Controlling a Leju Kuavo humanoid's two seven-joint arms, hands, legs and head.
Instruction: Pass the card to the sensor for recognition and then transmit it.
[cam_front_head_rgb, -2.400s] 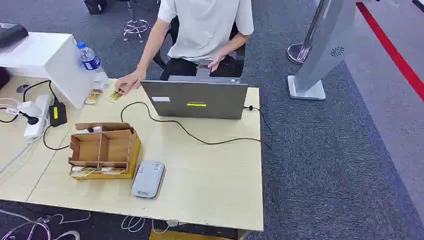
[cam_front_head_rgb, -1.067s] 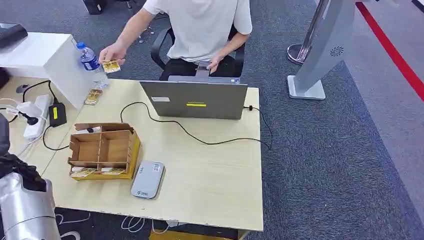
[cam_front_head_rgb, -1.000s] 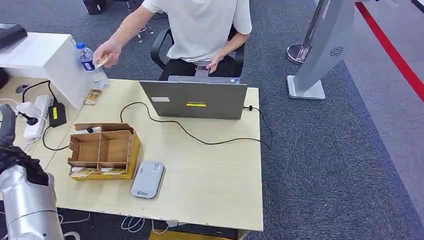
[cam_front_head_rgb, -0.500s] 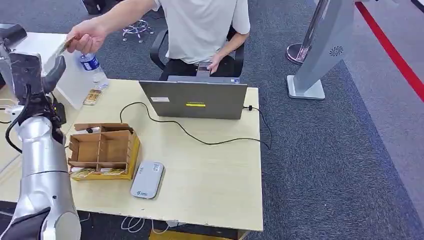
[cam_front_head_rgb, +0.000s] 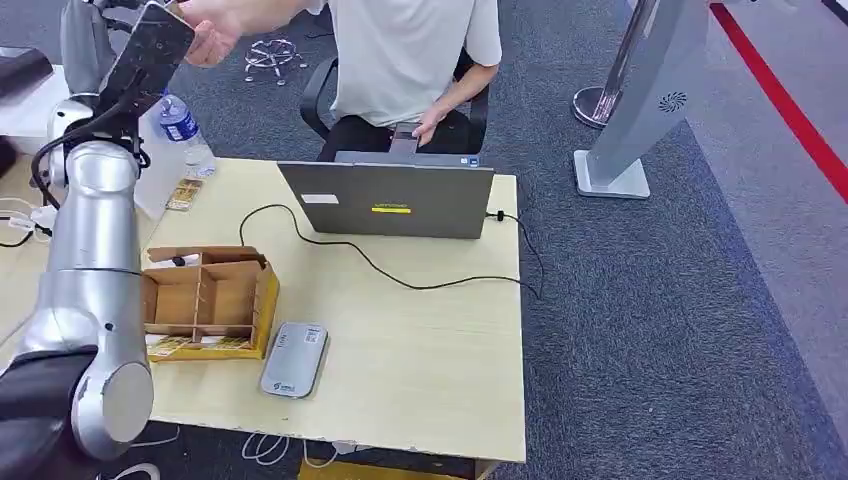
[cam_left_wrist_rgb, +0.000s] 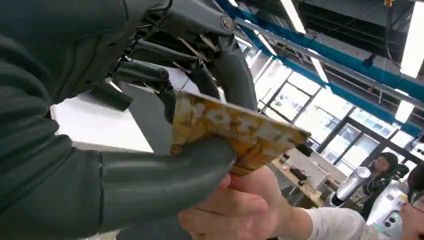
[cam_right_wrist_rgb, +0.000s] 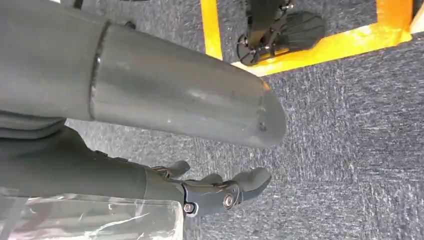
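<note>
Left hand (cam_left_wrist_rgb: 150, 150) pinches the card (cam_left_wrist_rgb: 235, 132), the person's hand (cam_left_wrist_rgb: 235, 210) touching beneath; right hand (cam_right_wrist_rgb: 210, 192) empty, fingers loosely apart; confirm firm pinch before lowering to the sensor (cam_front_head_rgb: 295, 358).

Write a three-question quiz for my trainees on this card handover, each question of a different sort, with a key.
1. True or false: the left hand has its thumb and fingers on the card.
2. Multiple choice: the grey sensor lies (A) on the laptop, (B) inside the cardboard box, (C) on the table beside the cardboard box.
3. Fill in: the person's hand touches the card from the ____ side.

Key: 1 true; 2 C; 3 thumb
</note>
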